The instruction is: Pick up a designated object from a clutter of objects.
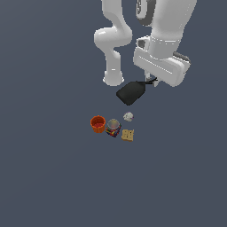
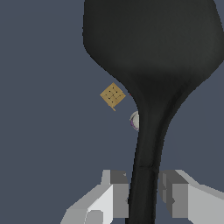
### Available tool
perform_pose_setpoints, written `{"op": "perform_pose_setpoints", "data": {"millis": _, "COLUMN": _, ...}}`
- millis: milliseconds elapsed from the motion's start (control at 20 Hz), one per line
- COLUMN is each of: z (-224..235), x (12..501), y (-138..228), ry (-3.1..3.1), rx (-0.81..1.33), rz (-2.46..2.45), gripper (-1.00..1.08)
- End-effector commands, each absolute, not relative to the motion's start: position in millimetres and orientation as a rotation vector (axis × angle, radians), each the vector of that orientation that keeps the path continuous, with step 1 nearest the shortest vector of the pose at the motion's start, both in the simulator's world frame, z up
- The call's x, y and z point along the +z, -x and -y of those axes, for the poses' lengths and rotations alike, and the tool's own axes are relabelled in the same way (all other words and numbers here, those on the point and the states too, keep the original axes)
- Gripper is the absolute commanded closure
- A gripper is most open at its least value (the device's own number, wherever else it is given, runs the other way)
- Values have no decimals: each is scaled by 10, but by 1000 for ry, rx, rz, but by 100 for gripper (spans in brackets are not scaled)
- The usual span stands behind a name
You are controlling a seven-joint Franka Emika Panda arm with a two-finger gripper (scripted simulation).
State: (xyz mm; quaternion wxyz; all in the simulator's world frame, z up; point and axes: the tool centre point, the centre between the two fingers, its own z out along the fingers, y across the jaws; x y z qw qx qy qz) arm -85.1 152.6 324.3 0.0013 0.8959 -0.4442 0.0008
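The black spatula (image 1: 131, 92) hangs in the air above the floor, blade toward the exterior view's left, handle running up into my gripper (image 1: 152, 82). In the wrist view my gripper (image 2: 144, 192) is shut on the spatula's thin handle, and the broad blade (image 2: 153, 43) fills much of the picture. My fingers (image 2: 117, 192) press on both sides of the handle. The rest of the clutter lies below on the floor, apart from the spatula.
An orange cup (image 1: 98, 124), a multicoloured jar (image 1: 113, 127), a small white lump (image 1: 128, 116) and a tan square (image 1: 128, 135) sit close together on the dark floor. The tan square (image 2: 113, 95) and a sliver of the jar (image 2: 134, 120) show beside the spatula's neck. The arm's base (image 1: 113, 79) stands behind.
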Motion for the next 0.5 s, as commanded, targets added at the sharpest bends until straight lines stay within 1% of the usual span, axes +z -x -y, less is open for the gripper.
{"op": "perform_pose_setpoints", "data": {"millis": 0, "z": -1611, "x": 3379, "y": 936, "ry": -2812, "rx": 3, "rz": 1395, "gripper": 108}}
{"op": "perform_pose_setpoints", "data": {"millis": 200, "z": -1701, "x": 3512, "y": 1017, "ry": -2813, "rx": 2, "rz": 1396, "gripper": 108}}
{"op": "perform_pose_setpoints", "data": {"millis": 450, "z": -1743, "x": 3565, "y": 1038, "ry": -2814, "rx": 0, "rz": 1396, "gripper": 108}}
